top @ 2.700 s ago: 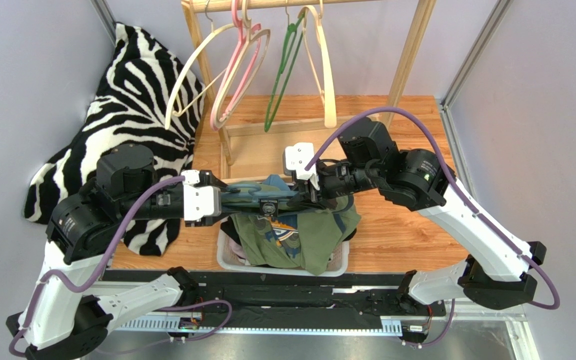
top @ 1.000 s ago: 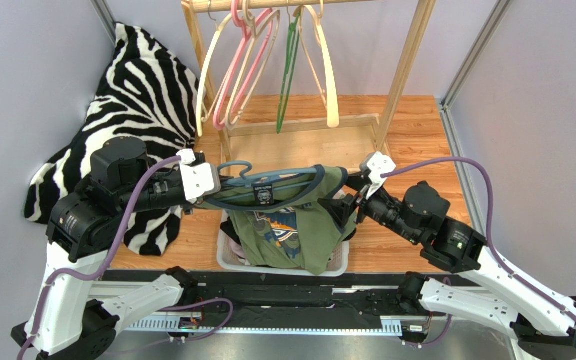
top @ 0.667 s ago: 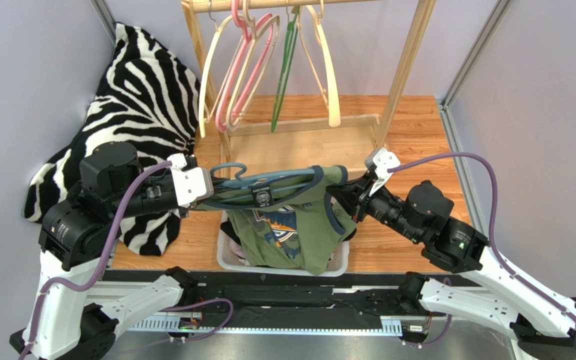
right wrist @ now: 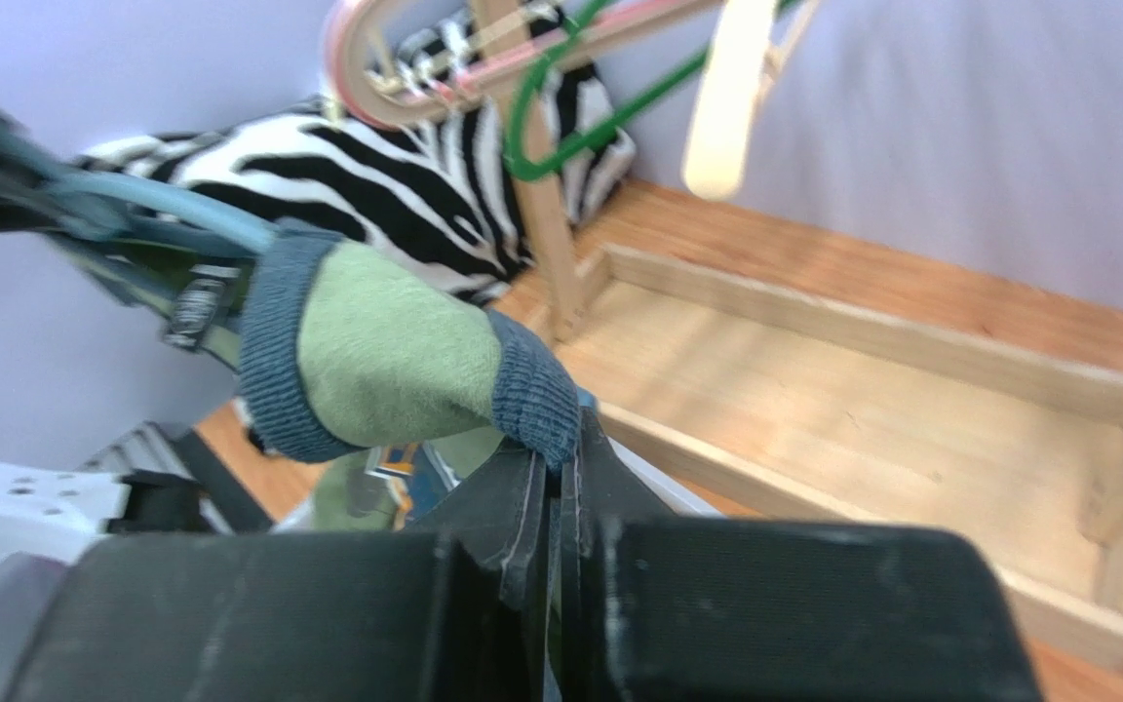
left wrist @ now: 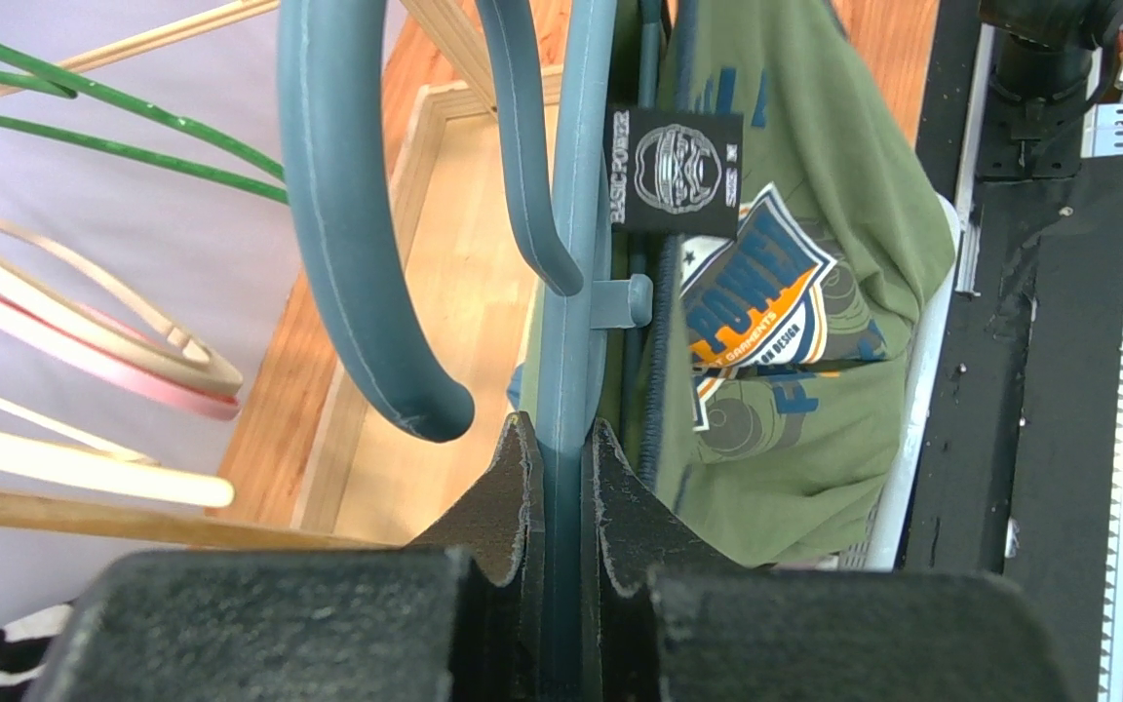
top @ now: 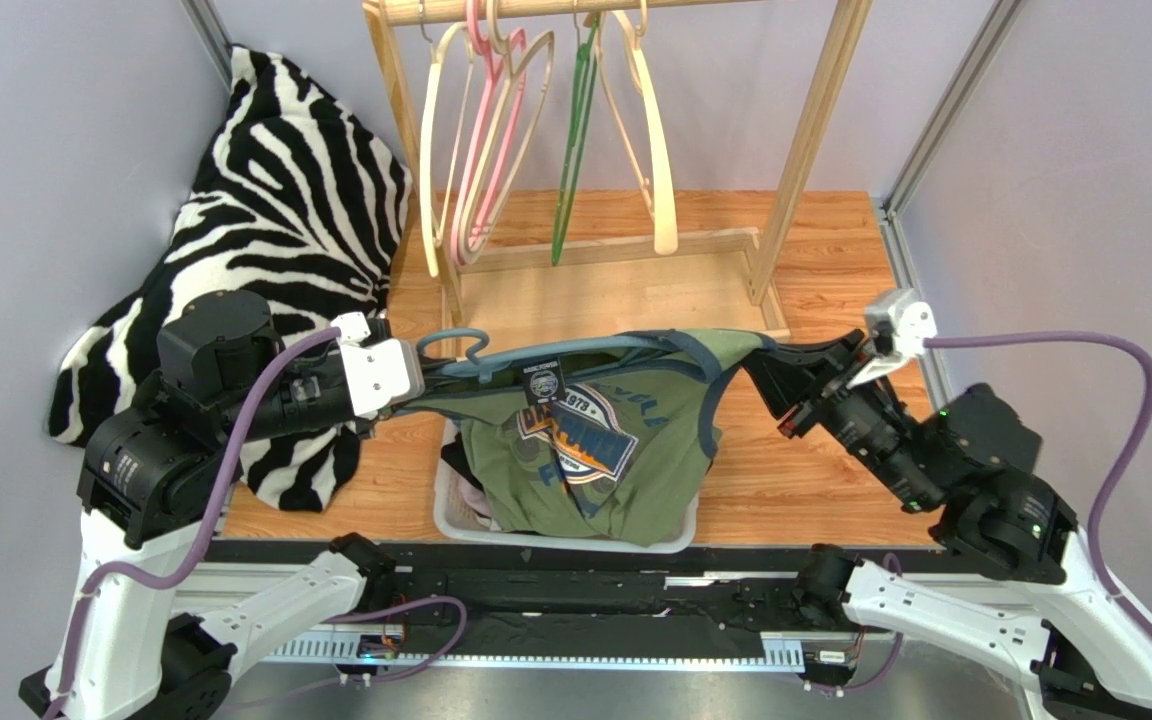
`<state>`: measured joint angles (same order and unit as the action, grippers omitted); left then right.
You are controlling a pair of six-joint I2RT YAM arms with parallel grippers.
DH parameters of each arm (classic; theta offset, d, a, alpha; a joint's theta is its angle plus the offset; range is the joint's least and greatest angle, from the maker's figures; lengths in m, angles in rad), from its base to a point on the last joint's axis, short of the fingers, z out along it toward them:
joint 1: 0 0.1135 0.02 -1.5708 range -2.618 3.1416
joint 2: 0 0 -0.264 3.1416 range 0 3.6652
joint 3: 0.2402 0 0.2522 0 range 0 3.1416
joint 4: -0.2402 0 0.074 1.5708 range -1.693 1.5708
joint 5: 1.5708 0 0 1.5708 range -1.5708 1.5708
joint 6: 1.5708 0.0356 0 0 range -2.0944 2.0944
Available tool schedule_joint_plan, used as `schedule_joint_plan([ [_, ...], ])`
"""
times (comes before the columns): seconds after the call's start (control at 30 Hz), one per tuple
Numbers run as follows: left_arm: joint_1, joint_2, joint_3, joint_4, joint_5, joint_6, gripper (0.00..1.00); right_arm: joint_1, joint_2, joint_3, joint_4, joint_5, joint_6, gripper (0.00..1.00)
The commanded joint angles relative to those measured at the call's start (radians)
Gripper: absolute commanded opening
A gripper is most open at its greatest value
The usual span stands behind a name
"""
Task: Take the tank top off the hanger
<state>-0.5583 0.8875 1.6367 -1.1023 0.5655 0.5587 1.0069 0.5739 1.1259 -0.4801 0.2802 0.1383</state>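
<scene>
An olive green tank top point(top: 597, 435) with navy trim and a blue-orange print hangs on a teal plastic hanger point(top: 537, 360) over a white basket. My left gripper point(top: 420, 375) is shut on the hanger's left arm point(left wrist: 565, 424), its hook point(left wrist: 341, 220) curling to the left. My right gripper point(top: 781, 387) is shut on the top's right shoulder strap point(right wrist: 392, 359) and holds it stretched out to the right, off the hanger's end. The print point(left wrist: 758, 285) shows in the left wrist view.
A white laundry basket point(top: 455, 518) with clothes sits under the top. A wooden rack point(top: 815, 135) behind holds several empty hangers point(top: 492, 135). A zebra-print cloth point(top: 274, 195) lies at the back left. Grey walls close both sides.
My right gripper has pulled the strap far to the right, stretching the top and turning its print up. The left gripper keeps its hold on the hanger. The rack hangers have swung.
</scene>
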Motion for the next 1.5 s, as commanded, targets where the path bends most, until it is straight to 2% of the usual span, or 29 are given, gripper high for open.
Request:
schedule_joint_plan([
  [0.0,0.020,-0.024,0.014,0.036,0.011,-0.008,0.00,-0.019,0.069,-0.017,-0.048,0.162,-0.014,0.00],
  [0.2,0.028,-0.041,0.020,0.027,0.013,0.003,0.00,-0.194,0.110,-0.021,-0.129,0.013,0.055,0.00],
  [0.27,0.028,-0.042,0.020,0.024,0.016,0.003,0.00,-0.255,0.110,-0.034,-0.150,-0.038,0.049,0.00],
  [0.33,0.028,-0.041,0.021,0.025,0.017,0.009,0.00,-0.266,0.110,-0.047,-0.164,-0.117,0.011,0.00],
  [0.37,0.028,-0.035,0.026,0.024,0.019,0.010,0.00,-0.266,0.113,-0.052,-0.170,-0.174,-0.015,0.04],
  [0.4,0.028,-0.032,0.031,0.024,0.022,0.013,0.00,-0.266,0.116,-0.060,-0.182,-0.190,-0.034,0.16],
  [0.43,0.028,-0.025,0.035,0.024,0.023,0.014,0.00,-0.268,0.116,-0.063,-0.189,-0.203,-0.075,0.34],
  [0.47,0.028,-0.009,0.044,0.024,0.028,0.014,0.00,-0.268,0.110,-0.061,-0.195,-0.217,-0.100,0.56],
  [0.57,0.024,0.020,0.055,0.024,0.037,0.018,0.00,-0.268,0.080,-0.048,-0.199,-0.266,-0.213,0.73],
  [0.67,0.011,0.037,0.048,0.019,0.037,0.020,0.00,-0.266,0.023,-0.009,-0.207,-0.321,-0.319,0.82],
  [0.73,0.000,0.045,0.043,0.021,0.051,0.015,0.00,-0.266,0.015,0.043,-0.209,-0.363,-0.354,0.84],
  [0.8,-0.006,0.057,0.034,0.019,0.088,0.009,0.00,-0.268,0.033,0.086,-0.189,-0.476,-0.384,0.84],
  [0.97,-0.037,0.082,0.014,-0.007,0.186,-0.003,0.00,-0.266,0.204,0.247,-0.163,-0.705,-0.397,0.80],
  [1.07,-0.052,0.082,-0.008,-0.028,0.208,0.007,0.00,-0.266,0.277,0.307,-0.164,-0.788,-0.408,0.73],
  [1.37,-0.061,0.062,-0.044,-0.053,0.198,0.044,0.00,-0.266,0.392,0.405,-0.307,-0.993,-0.431,0.70],
  [1.47,-0.064,0.064,-0.043,-0.051,0.188,0.050,0.00,-0.264,0.412,0.417,-0.362,-1.016,-0.427,0.67],
])
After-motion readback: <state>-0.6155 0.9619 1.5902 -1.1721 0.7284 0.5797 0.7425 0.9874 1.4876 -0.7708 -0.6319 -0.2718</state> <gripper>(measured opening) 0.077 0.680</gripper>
